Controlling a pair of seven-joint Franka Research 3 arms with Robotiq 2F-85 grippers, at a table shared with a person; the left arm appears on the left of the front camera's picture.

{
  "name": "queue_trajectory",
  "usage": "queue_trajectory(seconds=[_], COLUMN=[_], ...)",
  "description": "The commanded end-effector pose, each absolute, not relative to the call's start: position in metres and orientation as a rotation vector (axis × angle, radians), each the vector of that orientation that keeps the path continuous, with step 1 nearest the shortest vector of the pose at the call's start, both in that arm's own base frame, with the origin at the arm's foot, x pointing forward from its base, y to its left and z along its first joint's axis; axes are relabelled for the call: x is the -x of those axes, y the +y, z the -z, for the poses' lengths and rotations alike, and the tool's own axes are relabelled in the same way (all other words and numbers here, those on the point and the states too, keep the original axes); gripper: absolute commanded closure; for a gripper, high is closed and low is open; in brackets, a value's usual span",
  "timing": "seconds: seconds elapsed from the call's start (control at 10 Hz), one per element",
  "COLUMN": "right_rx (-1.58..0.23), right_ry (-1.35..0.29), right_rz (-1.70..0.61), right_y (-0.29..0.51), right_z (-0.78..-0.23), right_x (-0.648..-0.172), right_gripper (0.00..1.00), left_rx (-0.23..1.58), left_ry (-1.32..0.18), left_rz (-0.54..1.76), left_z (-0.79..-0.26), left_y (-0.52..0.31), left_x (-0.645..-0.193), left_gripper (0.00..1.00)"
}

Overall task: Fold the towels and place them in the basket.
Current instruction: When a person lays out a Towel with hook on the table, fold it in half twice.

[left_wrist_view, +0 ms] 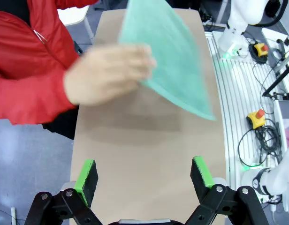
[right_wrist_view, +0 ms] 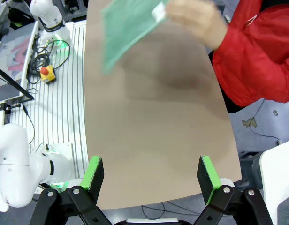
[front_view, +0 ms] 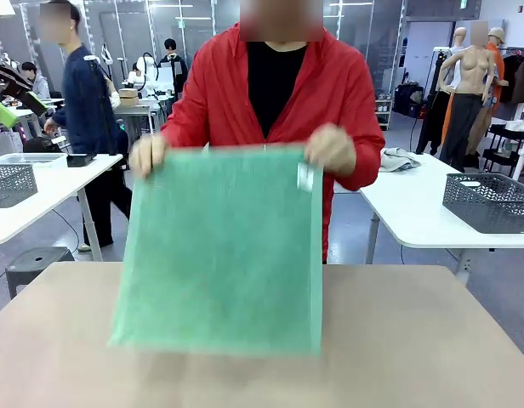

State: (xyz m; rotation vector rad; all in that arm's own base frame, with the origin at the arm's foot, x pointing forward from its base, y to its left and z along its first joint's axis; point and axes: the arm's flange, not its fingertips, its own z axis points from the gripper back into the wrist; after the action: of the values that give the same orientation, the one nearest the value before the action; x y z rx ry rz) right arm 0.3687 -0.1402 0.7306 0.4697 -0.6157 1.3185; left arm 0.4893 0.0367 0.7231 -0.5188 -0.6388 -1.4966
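Note:
A person in a red jacket holds a mint green towel (front_view: 219, 251) up by its two top corners, spread flat above the tan table (front_view: 415, 340). The same towel (left_wrist_view: 168, 51) hangs in the air in the left wrist view, with a blurred hand (left_wrist_view: 107, 72) on one corner. In the right wrist view the towel (right_wrist_view: 128, 26) is near the top, a hand (right_wrist_view: 196, 16) gripping it. My left gripper (left_wrist_view: 144, 176) is open over bare table, far from the towel. My right gripper (right_wrist_view: 151, 173) is open too, with nothing between its fingers. Baskets are in view behind.
Grey mesh baskets (front_view: 492, 200) (front_view: 11, 183) stand on other white tables behind. Other people stand at the back left. Arm bases and cables (left_wrist_view: 257, 122) lie along the table's robot side.

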Motion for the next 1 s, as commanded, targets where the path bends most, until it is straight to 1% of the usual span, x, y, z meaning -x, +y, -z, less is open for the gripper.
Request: queue_trajectory(seconds=[0.0, 0.9], right_rx=[-0.471, -0.471], right_ry=[-0.622, -0.622], right_rz=[-1.322, -1.322], right_y=[-0.1385, -0.1385], right_z=[-0.7308, -0.7308], right_x=[-0.3678, -0.3678], right_gripper=[0.0, 0.0], left_rx=[0.514, 0.514], left_ry=[-0.645, -0.645], left_rz=[1.496, 1.496], left_z=[-0.7245, -0.7245], left_y=[0.0364, 0.0364], left_x=[-0.4877, -0.4877], left_gripper=[0.0, 0.0])
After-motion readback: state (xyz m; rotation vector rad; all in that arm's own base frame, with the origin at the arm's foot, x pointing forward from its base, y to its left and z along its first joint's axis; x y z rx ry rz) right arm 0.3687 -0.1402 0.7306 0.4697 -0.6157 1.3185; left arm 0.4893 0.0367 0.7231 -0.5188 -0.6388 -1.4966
